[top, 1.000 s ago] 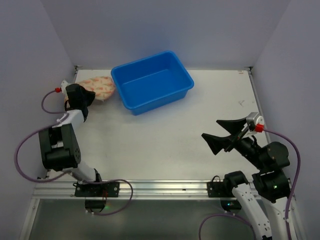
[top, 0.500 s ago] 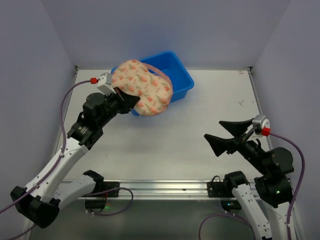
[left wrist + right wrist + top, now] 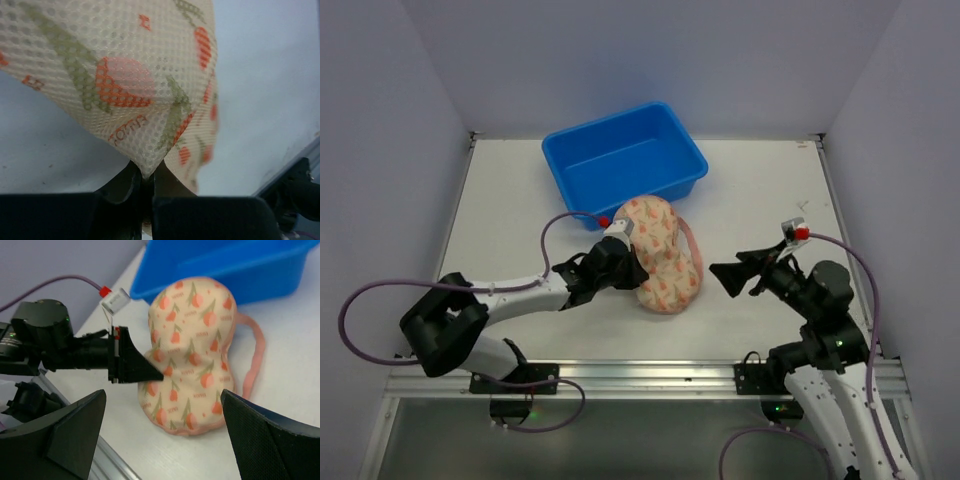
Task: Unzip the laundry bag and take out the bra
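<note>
The laundry bag [image 3: 665, 255], a cream pouch with orange-pink flowers, lies on the table in front of the blue bin. Its pink loop [image 3: 250, 352] trails off on the right side. My left gripper [image 3: 633, 265] is shut on a fold of the bag's mesh fabric [image 3: 144, 165] at its left side, and the bag [image 3: 125, 75] fills the left wrist view. My right gripper [image 3: 735, 275] stands open just right of the bag, apart from it; in the right wrist view its jaws [image 3: 165, 440] frame the bag [image 3: 192, 355]. The bra is out of view.
The blue bin [image 3: 625, 165] stands empty at the back middle, just behind the bag; its wall [image 3: 225, 270] shows in the right wrist view. The metal rail [image 3: 640, 375] runs along the near table edge. Grey walls close in the left and right sides.
My left arm has carried the bag from the back left corner, over the bin, down to the front middle of the table. My right gripper has swung left towards it, still open.
</note>
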{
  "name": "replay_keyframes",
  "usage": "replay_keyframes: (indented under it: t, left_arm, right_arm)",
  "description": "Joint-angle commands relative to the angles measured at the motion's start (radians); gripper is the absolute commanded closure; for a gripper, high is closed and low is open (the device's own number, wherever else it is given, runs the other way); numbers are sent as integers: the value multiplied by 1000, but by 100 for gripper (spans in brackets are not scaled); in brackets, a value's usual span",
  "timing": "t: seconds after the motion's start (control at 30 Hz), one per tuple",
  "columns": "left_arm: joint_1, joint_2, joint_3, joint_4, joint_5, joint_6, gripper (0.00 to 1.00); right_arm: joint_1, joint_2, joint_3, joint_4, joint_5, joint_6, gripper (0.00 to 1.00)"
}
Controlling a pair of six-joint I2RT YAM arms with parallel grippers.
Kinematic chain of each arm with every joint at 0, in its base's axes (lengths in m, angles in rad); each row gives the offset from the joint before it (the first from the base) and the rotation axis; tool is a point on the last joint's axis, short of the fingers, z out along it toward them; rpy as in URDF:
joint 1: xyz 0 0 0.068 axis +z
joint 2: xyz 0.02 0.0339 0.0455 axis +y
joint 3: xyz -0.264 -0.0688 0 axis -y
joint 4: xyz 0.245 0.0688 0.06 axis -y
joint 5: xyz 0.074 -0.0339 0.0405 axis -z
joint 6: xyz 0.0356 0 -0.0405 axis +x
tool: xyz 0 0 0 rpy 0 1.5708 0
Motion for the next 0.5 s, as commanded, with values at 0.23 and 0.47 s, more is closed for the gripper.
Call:
replay_keyframes:
  t: [0.23,0.47]
  left_arm:
    - [3,142,-77,184,-102,-149,54]
    - [3,2,-236,187,-54,-239,27]
  right_arm:
    - [113,179,-227,136,178,137,2]
    - [205,308,-203,129,231,169,7]
